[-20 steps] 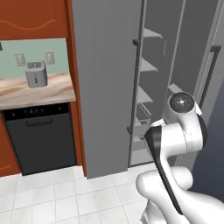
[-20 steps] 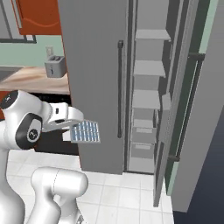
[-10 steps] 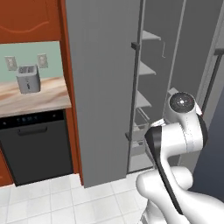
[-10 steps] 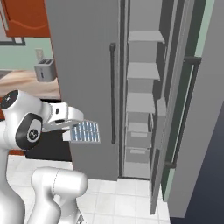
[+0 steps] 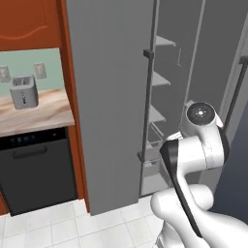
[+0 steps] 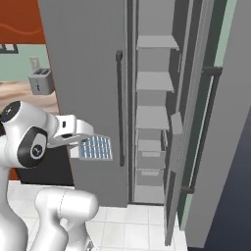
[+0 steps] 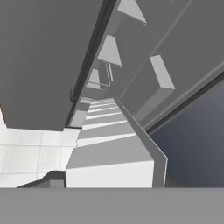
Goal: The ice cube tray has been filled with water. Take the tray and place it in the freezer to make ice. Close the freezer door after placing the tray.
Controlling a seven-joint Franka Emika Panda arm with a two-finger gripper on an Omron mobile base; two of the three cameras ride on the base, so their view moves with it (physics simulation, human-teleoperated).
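A tiled kitchen floor (image 5: pixel 53 227) is seen below a wood tabletop (image 5: pixel 46 114) carrying a grey toaster (image 5: pixel 24 92). The ice cube tray (image 6: pixel 95 148), white with pale-blue cells, is held flat by the end effector (image 6: pixel 83 139), pinched at its 9 o'clock end. The freezer (image 6: pixel 152 122) stands open at 3 o'clock of the tray, its pale shelves shown. A closed grey door (image 6: pixel 88 73) with a bar handle (image 6: pixel 119 108) is seen behind the tray. The freezer door (image 6: pixel 220 127) is swung wide.
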